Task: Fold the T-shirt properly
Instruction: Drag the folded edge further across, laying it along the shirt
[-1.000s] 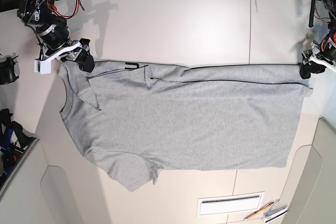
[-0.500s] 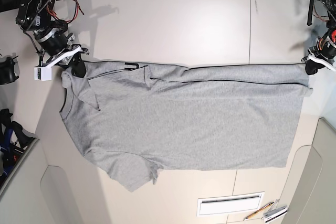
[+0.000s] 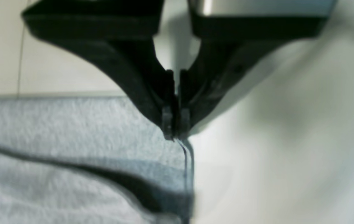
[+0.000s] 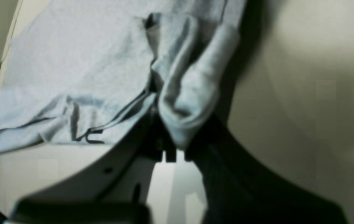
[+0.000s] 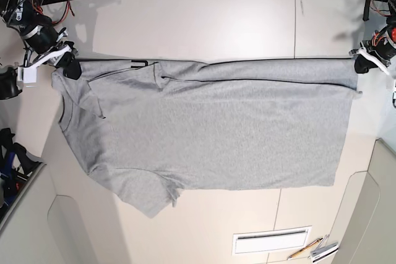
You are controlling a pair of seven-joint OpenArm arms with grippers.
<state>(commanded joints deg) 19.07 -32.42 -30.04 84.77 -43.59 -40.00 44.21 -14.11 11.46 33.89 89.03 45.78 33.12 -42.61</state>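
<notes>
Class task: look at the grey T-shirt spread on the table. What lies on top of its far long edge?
A narrow band of the T-shirt itself, folded over along the far edge, pinched at either end by the right gripper and left gripper. Black lettering peeks out; the rest is covered.

One T-shirt [image 5: 216,128] lies spread across one desk [image 5: 198,23]. Two grippers are in view: the right gripper [image 5: 69,69] at the far left and the left gripper [image 5: 359,64] at the far right.
</notes>
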